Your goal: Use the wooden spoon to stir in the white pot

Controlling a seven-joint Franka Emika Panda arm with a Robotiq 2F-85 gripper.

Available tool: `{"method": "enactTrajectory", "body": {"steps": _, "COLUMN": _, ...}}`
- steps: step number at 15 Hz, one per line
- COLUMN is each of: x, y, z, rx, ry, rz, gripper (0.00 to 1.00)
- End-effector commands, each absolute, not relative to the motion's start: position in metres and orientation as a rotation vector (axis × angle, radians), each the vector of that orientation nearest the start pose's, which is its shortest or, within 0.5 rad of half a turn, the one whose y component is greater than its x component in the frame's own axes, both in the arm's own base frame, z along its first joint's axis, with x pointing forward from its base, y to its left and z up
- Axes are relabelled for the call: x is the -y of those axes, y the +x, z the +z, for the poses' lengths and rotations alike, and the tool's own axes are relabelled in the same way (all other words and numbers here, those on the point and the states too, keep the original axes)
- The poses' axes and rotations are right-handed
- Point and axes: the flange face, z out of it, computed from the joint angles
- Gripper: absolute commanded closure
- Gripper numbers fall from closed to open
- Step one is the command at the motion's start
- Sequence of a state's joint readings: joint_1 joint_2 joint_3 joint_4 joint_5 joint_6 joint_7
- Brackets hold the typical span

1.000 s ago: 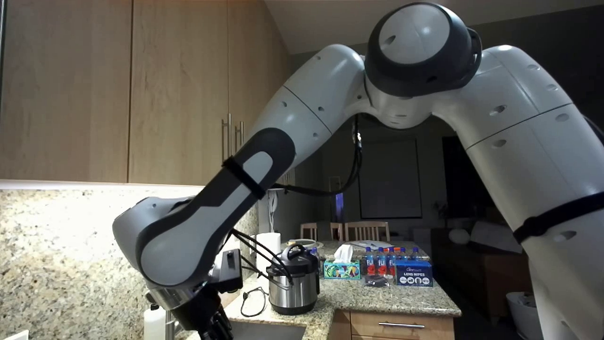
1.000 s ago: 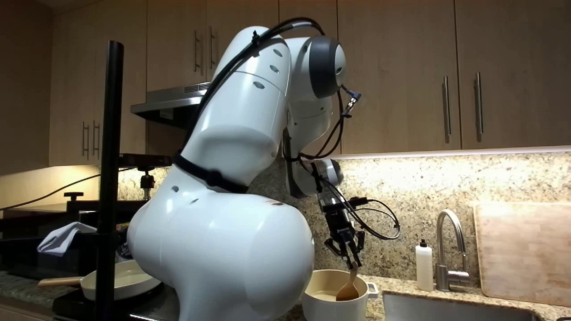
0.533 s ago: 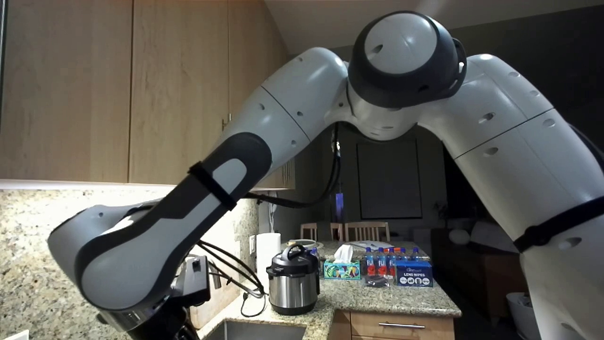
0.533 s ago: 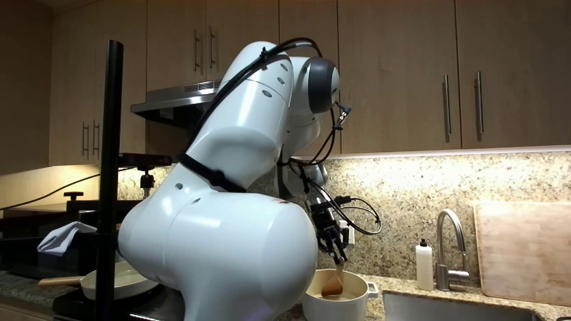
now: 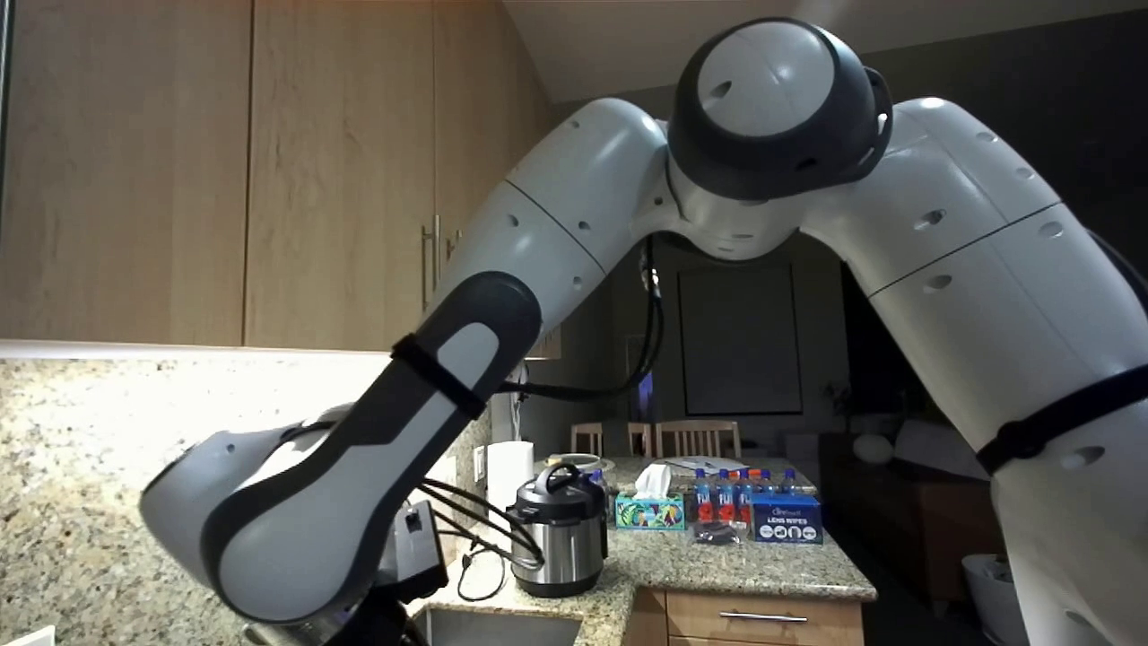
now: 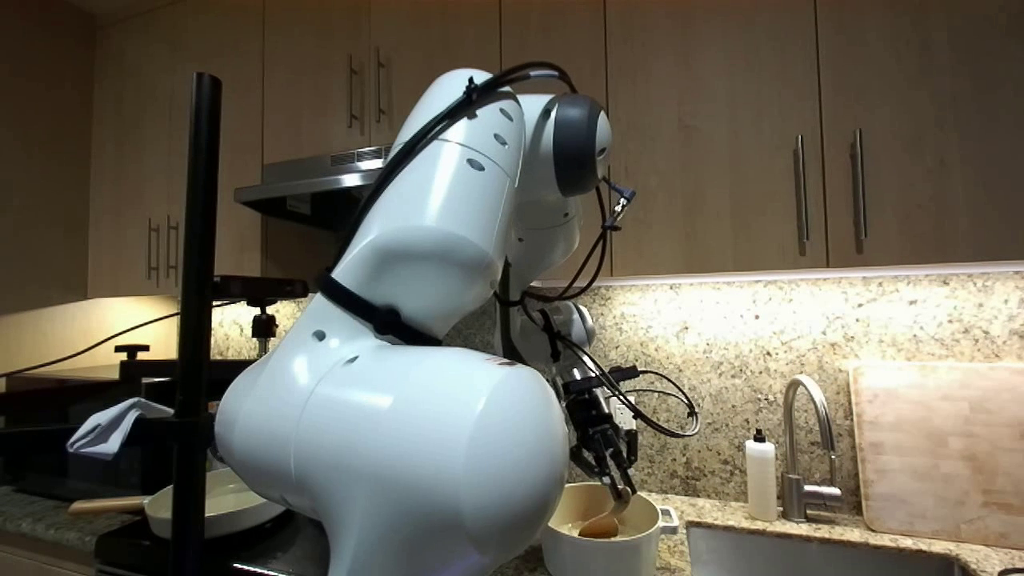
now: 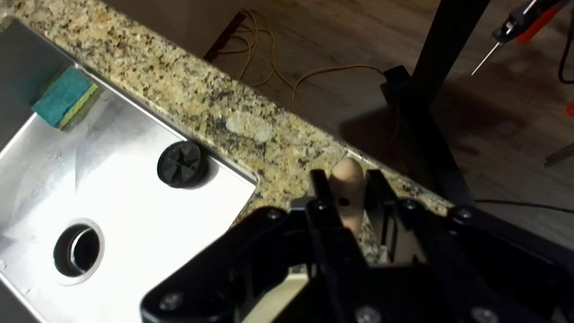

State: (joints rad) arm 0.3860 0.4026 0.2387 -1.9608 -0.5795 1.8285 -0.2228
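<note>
The white pot [image 6: 604,554] stands on the counter left of the sink in an exterior view. The wooden spoon [image 6: 602,526] is inside it, head low in the pot and handle leaning up to the right. My gripper [image 6: 625,491] is just above the pot's far rim, shut on the spoon's handle. In the wrist view my gripper [image 7: 346,176] has the pale handle end of the spoon [image 7: 348,177] between its fingers. A cream strip, perhaps the pot [image 7: 278,298], shows below them. In an exterior view the fingers are mostly below the bottom edge; pot and spoon do not show there.
A steel sink [image 7: 148,215] with a black stopper [image 7: 181,164] and a sponge [image 7: 63,98] lies beside the pot. A soap bottle [image 6: 761,478], a faucet [image 6: 808,448] and a cutting board [image 6: 940,456] stand to the right. A pan [image 6: 216,508] is at the left.
The gripper and spoon swung left across the pot, then came partly back right and lower. The spoon's head moved left within the pot and the spoon leans more now.
</note>
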Motion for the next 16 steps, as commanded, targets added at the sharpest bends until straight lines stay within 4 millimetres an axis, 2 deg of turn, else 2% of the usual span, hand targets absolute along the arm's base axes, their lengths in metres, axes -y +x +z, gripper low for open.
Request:
{"method": "enactTrajectory", "body": {"steps": 1, "x": -0.236, "y": 0.466, "z": 0.257, "rx": 1.868, "ry": -3.019, "rz": 0.815, "gripper": 0.91}}
{"method": "enactTrajectory", "body": {"steps": 4, "x": -0.210, "y": 0.477, "z": 0.265, "rx": 1.833, "ry": -3.038, "rz": 0.877, "gripper": 0.92}}
{"method": "enactTrajectory", "body": {"steps": 6, "x": -0.215, "y": 0.487, "z": 0.274, "rx": 1.858, "ry": -3.047, "rz": 0.892, "gripper": 0.91}}
{"method": "enactTrajectory", "body": {"steps": 8, "x": -0.235, "y": 0.498, "z": 0.281, "rx": 1.910, "ry": -3.031, "rz": 0.890, "gripper": 0.91}}
{"method": "enactTrajectory", "body": {"steps": 12, "x": -0.294, "y": 0.513, "z": 0.294, "rx": 2.053, "ry": -3.015, "rz": 0.858, "gripper": 0.92}}
{"method": "enactTrajectory", "body": {"steps": 16, "x": -0.344, "y": 0.523, "z": 0.292, "rx": 2.138, "ry": -2.984, "rz": 0.799, "gripper": 0.92}}
